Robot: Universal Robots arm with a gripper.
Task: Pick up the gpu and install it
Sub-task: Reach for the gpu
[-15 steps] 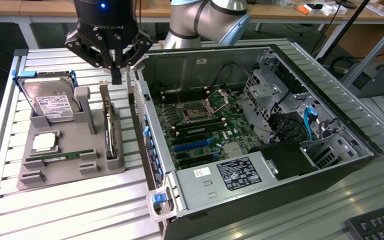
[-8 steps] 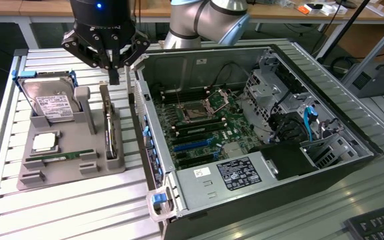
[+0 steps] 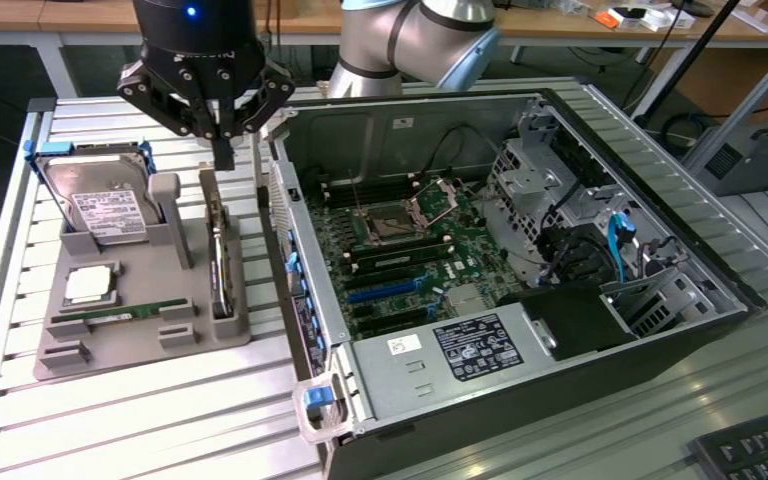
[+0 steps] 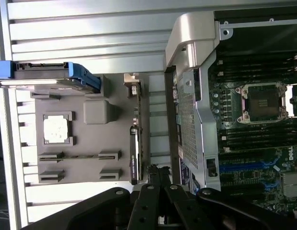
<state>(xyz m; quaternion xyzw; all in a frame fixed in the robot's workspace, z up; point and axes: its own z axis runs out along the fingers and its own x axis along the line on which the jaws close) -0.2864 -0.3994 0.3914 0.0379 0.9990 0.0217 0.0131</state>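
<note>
GPU (image 3: 219, 250) stood on its long edge in a slot of the grey tray (image 3: 117, 350), just beside the open case (image 3: 704, 290) and not yet installed. Held upright that way, its top edge was free to be pinched from above. The gripper (image 3: 224, 150) hung well above the card and a little to its side, apart from it, with its jaws pressed together on nothing. A hard drive (image 3: 104, 210) leaned in its own cradle at the tray's far corner, well clear of the card. Inside the case the motherboard (image 3: 398, 260) lay exposed — its blue slots (image 3: 384, 288) looked unoccupied.
</note>
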